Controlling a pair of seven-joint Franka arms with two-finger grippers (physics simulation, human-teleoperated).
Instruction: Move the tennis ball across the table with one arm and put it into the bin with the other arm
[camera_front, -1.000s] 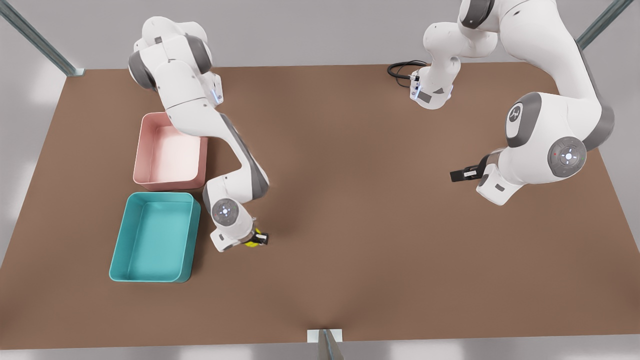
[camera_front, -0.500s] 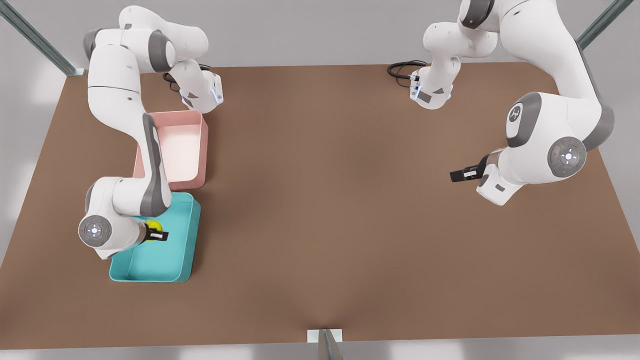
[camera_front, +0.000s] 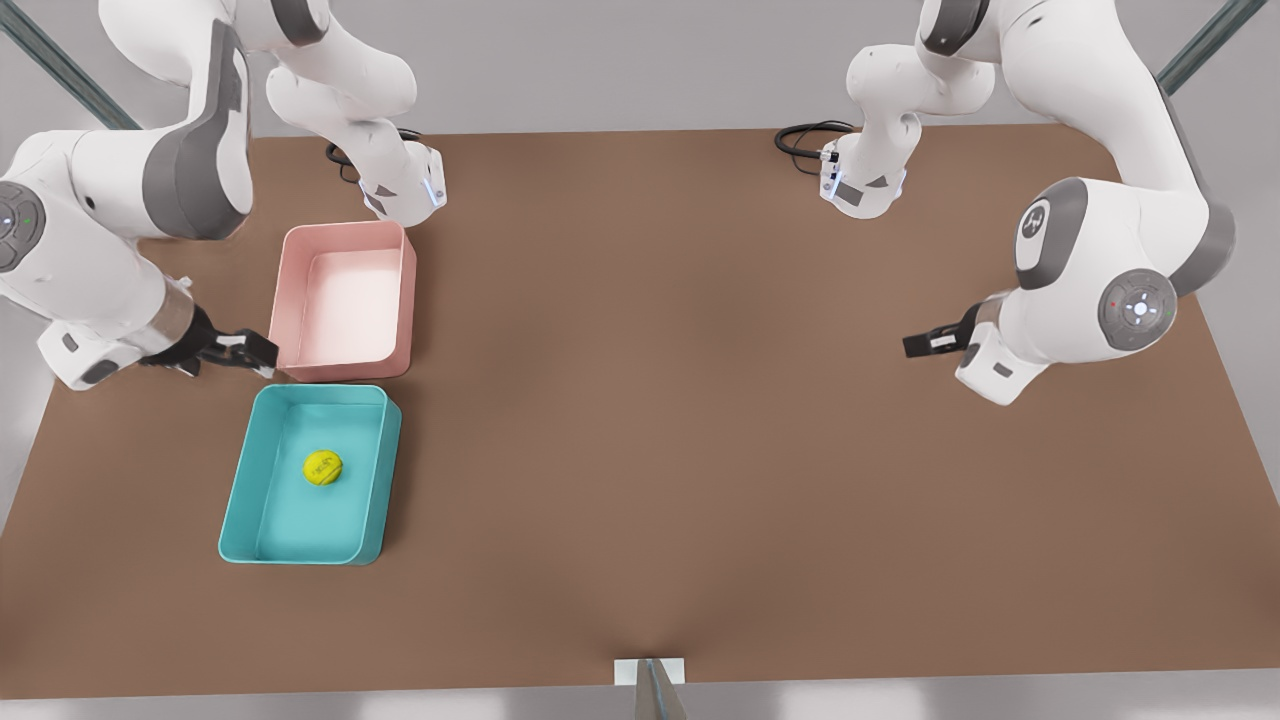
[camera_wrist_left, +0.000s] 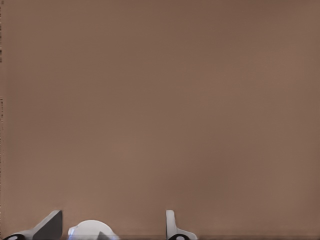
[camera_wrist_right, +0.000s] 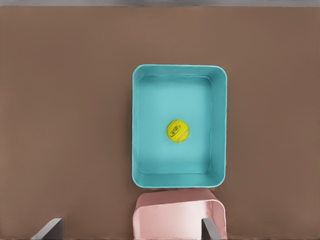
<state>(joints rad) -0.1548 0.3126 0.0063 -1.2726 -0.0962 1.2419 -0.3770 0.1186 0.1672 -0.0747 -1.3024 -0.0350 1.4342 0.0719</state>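
Note:
The yellow-green tennis ball (camera_front: 323, 467) (camera_wrist_right: 177, 131) lies loose on the floor of the teal bin (camera_front: 300, 525) (camera_wrist_right: 160, 100), near its middle. My right gripper (camera_front: 240, 352) (camera_wrist_right: 130, 227) hangs open and empty at the front view's left, beside the pink tray and back from the bin, well apart from the ball. Far off at the front view's right, my left gripper (camera_front: 925, 343) (camera_wrist_left: 110, 222) waits open above the bare brown table (camera_front: 650, 400) (camera_wrist_left: 160, 100), holding nothing.
A pink tray (camera_front: 345, 300) (camera_wrist_right: 175, 215) sits just behind the teal bin, almost touching it. A black cable (camera_front: 800, 140) coils by the arm base at the back. A metal post (camera_front: 650, 685) stands at the table's front edge.
My right gripper carried the ball from the table over the teal bin, opened, then pulled away toward the front view's left. The ball now rests in the bin. The left arm barely shifted.

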